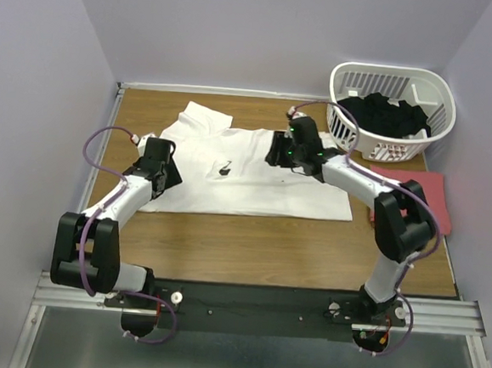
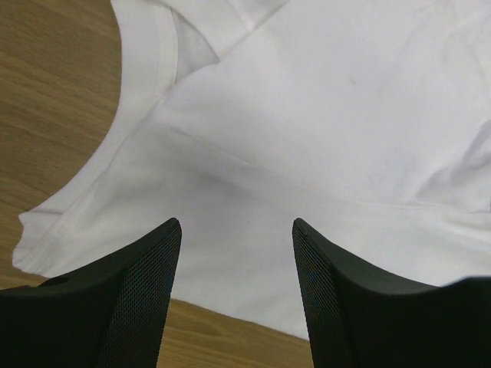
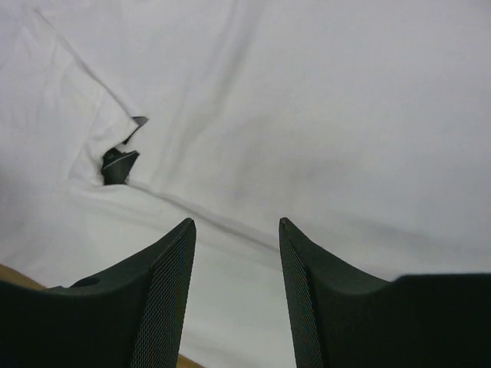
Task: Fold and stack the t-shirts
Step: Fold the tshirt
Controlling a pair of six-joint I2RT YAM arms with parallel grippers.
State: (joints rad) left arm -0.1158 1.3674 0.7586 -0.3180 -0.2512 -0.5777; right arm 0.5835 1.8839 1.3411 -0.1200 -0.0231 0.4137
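Brown wood-grain table (image 1: 250,244) fills the floor of the walled cell. The white t-shirt (image 1: 246,180) lies spread flat across its middle, in a rough rectangle with one flap sticking out toward the far-left.

In the far-right corner stands a white slatted basket (image 1: 391,70) holding dark clothes (image 1: 384,114). Just in front of it the salmon-red t-shirt (image 1: 428,194) lies flat at the table's right edge, partly hidden under the right arm and well apart from the white one.

The left gripper (image 1: 158,164) is at the white shirt's left edge. In the left wrist view its fingers (image 2: 146,291) stand well apart over a seamed edge of the cloth, with nothing between them and bare wood showing at the left.

The right gripper (image 1: 284,149) is over the shirt's far-right part. Its fingers (image 3: 161,299) are parted too, with only smooth white fabric in the gap and nothing clamped.

A small dark mark (image 3: 119,162) sits on the shirt, left of the right gripper.
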